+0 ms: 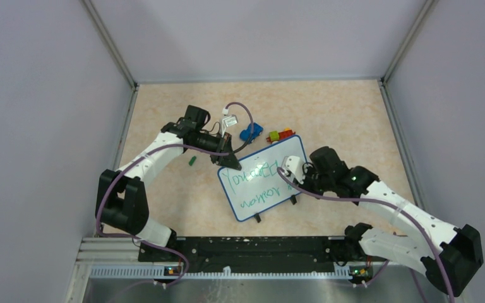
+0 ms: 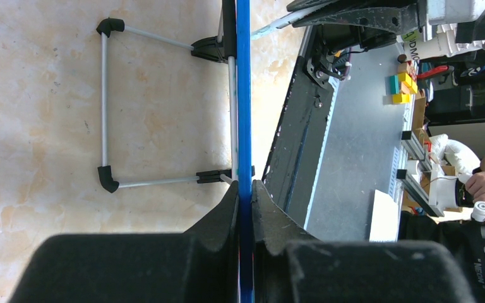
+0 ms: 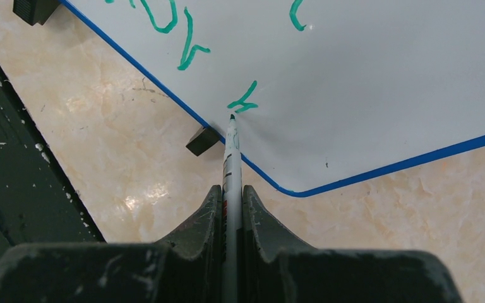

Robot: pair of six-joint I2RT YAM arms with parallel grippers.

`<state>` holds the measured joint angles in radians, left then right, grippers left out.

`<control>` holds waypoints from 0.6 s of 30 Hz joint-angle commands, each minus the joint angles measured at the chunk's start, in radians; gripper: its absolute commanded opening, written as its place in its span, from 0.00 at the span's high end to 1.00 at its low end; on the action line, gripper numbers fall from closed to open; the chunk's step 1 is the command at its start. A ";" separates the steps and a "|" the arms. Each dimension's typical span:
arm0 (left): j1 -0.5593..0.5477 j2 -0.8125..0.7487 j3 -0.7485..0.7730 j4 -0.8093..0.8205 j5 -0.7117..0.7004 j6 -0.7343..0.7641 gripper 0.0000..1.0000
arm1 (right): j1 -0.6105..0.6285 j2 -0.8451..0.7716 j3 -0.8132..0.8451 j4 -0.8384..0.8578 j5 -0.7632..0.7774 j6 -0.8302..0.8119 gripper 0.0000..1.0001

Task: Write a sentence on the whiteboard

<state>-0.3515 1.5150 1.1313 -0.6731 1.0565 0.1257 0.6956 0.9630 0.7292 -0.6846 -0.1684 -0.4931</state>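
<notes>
From above, the whiteboard [image 1: 271, 189] lies slanted on the desk [image 1: 347, 120] and carries the green sentence [image 1: 252, 177]. The left pincer [image 1: 230, 160] is at its far left corner, the right pincer [image 1: 288, 170] over its right side.

Left wrist: this pincer pinches the board's blue rim.

Right wrist: this pincer grips a marker [image 3: 232, 148], its tip touching the board near the rim.

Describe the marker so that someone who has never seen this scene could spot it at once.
Find the blue-rimmed whiteboard, then its corner nearest the right arm. There the right arm's jaws clamp a marker, tip on the board beside a green stroke. It is a slim white barrel with a green tip, unlike the squat black foot next to it.
</notes>
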 commanded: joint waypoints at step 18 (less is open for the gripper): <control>-0.009 0.028 0.015 0.010 -0.018 0.015 1.00 | -0.015 -0.005 0.065 0.039 0.114 0.006 1.00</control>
<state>-0.3515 1.5150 1.1313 -0.6735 1.0573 0.1257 0.6952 0.9497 0.7715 -0.6933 -0.0856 -0.4896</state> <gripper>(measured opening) 0.112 0.094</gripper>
